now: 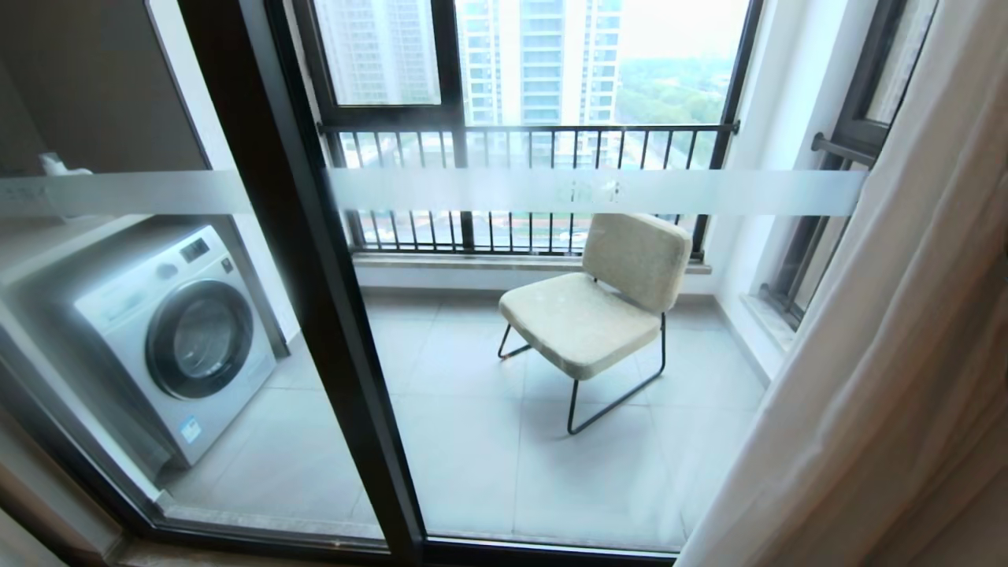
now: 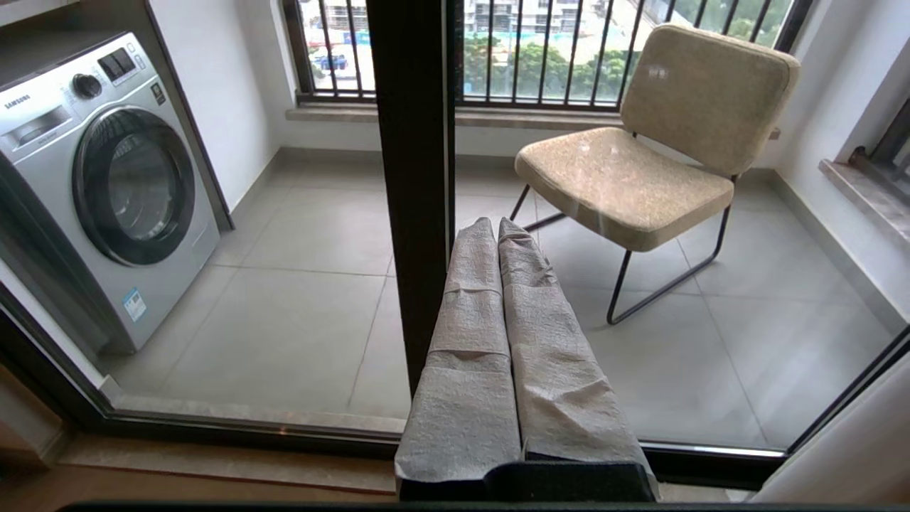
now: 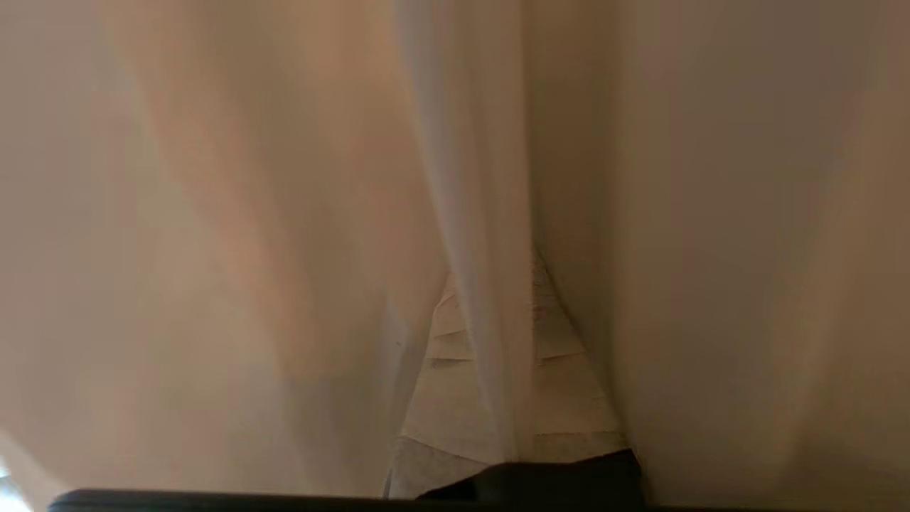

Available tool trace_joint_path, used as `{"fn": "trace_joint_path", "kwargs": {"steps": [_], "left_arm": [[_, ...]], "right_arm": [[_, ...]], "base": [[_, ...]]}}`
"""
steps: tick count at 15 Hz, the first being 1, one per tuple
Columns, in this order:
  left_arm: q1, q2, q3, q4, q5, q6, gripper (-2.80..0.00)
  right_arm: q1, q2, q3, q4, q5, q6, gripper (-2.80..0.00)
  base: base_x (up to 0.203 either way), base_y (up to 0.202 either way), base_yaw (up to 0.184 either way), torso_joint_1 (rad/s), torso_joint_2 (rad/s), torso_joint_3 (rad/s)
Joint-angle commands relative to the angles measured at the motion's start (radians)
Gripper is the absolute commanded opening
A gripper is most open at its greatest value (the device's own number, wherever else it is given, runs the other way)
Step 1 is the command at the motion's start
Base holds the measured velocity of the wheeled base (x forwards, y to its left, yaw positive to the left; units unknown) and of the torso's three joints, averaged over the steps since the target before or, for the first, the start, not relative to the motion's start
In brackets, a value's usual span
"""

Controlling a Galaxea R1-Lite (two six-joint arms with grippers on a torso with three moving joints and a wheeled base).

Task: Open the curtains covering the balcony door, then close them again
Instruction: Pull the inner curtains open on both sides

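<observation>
**Holding soft cloth by one fold**

Looking from the head, we see the curtains bunched right of the balcony door.

Our left gripper is clenched, empty.

Our right gripper pinches a light, floppy fold; the hemmed edge looks best to grab.

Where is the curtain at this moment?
In the head view the curtain hangs bunched at the right edge, right of the chair, leaving the balcony door uncovered; the right gripper pinches a fold.
</observation>
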Motion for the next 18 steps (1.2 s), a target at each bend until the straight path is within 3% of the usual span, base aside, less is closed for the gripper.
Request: {"fn": "trace_joint_path", "kwargs": {"steps": [1,15,18], "left_arm": [[0.000,0.000,0.000,0.000,0.001,-0.001,-2.80],[0.000,0.000,0.001,0.000,0.002,0.001,-2.80],[0.000,0.000,0.001,0.000,0.001,0.001,-2.80]], "right_arm": [[-0.004,0.000,0.002,-0.005,0.000,0.001,-2.80],[-0.008,-0.011,0.008,-0.006,0.000,0.001,-2.80],[-0.008,-0.017,0.008,-0.006,0.000,0.001,-2.80]], "base": [[0.000,-0.197,0.000,-0.007,0.00,0.006],[0.000,-0.189,0.000,0.002,0.00,0.002],[0.000,-0.075,-0.001,0.002,0.00,0.002]]}}
